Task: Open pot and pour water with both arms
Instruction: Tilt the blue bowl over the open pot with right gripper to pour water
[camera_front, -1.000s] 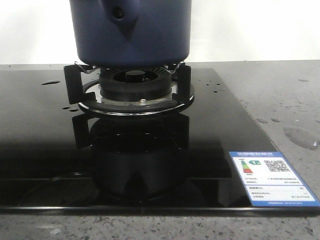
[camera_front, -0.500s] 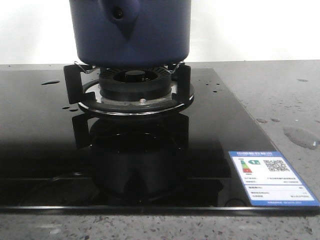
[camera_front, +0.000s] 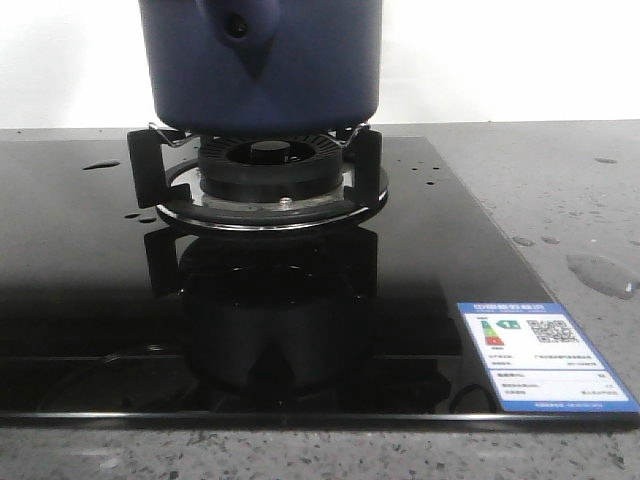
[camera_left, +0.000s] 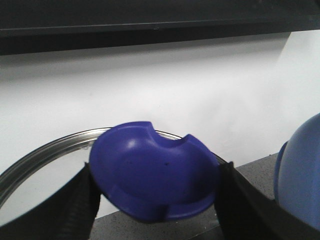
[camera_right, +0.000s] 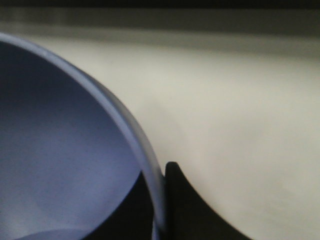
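The dark navy pot (camera_front: 265, 70) stands on the gas burner (camera_front: 268, 165), and its side stub with the round hole (camera_front: 236, 28) faces the camera. Its top is cut off by the frame. Water shows as drops and puddles on the counter (camera_front: 600, 272) and on the hob glass (camera_front: 100, 165). Neither gripper shows in the front view. My left gripper (camera_left: 157, 172) is shut on the blue knob (camera_left: 155, 180) of a glass lid with a metal rim (camera_left: 45, 150), held in the air. My right gripper (camera_right: 159, 185) pinches the rim of a lighter blue bowl (camera_right: 60, 150), one finger inside and one outside.
The black glass hob (camera_front: 80, 260) carries an energy label (camera_front: 540, 355) at its front right corner. Speckled grey counter (camera_front: 580, 190) lies to its right. A white wall is behind. The lighter blue bowl (camera_left: 300, 175) also shows in the left wrist view, beside the lid.
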